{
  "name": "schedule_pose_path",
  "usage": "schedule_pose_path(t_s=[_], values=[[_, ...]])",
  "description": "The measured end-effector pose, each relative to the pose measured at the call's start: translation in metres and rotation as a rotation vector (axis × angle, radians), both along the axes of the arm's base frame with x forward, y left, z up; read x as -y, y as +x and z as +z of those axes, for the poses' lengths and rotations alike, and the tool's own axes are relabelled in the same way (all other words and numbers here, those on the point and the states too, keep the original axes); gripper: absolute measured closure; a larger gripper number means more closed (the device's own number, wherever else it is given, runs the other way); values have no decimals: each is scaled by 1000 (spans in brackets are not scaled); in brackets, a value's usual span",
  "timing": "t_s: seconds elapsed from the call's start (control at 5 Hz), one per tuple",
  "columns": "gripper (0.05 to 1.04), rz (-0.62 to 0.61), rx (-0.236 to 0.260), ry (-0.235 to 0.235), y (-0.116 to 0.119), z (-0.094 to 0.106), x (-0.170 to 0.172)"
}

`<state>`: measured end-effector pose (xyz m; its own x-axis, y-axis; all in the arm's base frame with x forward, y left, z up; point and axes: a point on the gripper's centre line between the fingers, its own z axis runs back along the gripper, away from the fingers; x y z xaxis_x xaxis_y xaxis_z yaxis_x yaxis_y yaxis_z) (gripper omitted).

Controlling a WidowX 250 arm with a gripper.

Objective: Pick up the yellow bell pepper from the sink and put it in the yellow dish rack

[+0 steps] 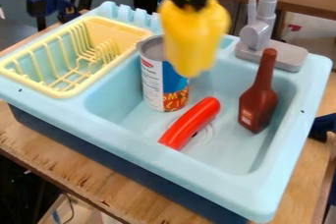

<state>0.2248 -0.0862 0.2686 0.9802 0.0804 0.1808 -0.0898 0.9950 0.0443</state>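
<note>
On the far left, the pale yellow drying rack (68,93) sits in its recess, its near-right rim running beside the divider that sets it apart from the basin. Right of that divider the can (164,88) stands upright on the basin floor, and its far-right side is hidden behind the yellow toy (195,41). I have that toy gripped in my black gripper (191,4), closed on its upper end, over the far part of the sink (164,170). What matters most is this: the toy hangs straight down below my grip, its long axis close to upright, wide at the top and narrower at the lower tip. That tip overlaps the can's right edge in my view, and I can't tell how much height or depth lies between them, so I judge the can to be the closest thing to knock. The red sausage (190,124) lies nearer and lower, its long axis slanting from near left to far right, its far end just right of the can and its near end by the near wall of the basin. Basin floor shows between it and the brown bottle (258,103), which is by the right wall with its neck pointing up; I judge that stretch the easier room. Beyond the bottle, the grey tap (256,36) rises at the far edge, right of my grip, and bounds sideways moves there.
</note>
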Motion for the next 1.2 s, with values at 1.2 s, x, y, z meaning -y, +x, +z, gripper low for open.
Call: schedule_pose_path(t_s=[1.2], values=[[975,222,-47,-69,78,-27,-140]])
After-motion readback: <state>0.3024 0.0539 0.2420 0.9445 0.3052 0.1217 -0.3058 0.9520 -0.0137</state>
